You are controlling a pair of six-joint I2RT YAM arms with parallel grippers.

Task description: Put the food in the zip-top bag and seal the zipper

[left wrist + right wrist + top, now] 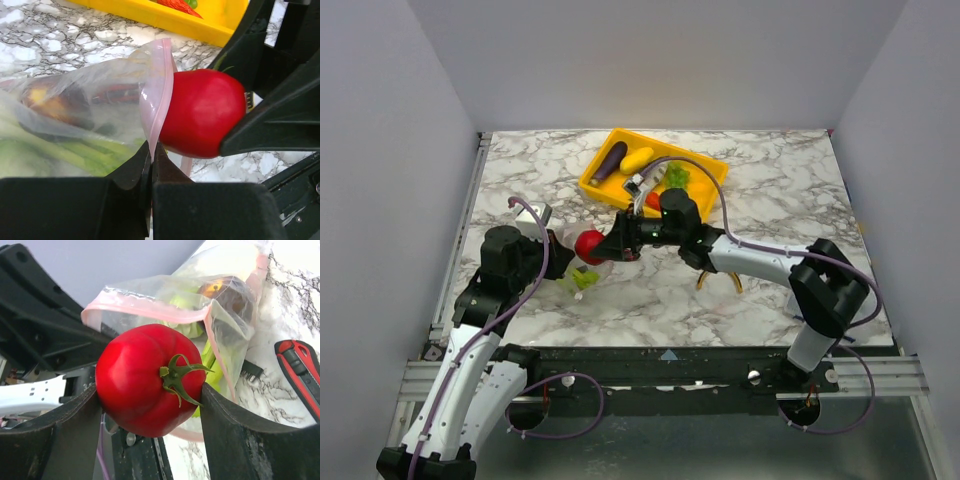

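My right gripper grips the red tomato and holds it at the open mouth of the clear, pinkish zip-top bag. In the right wrist view the tomato sits between the fingers, stem outward, just below the zipper strip. My left gripper is shut on the bag's mouth edge, beside the tomato. Inside the bag lie a dark red onion and green food.
A yellow tray at the back holds a purple eggplant, yellow squash, green lettuce and a red chili. Yellow-handled pliers lie under the right arm. A red-and-black pocket knife lies beside the bag.
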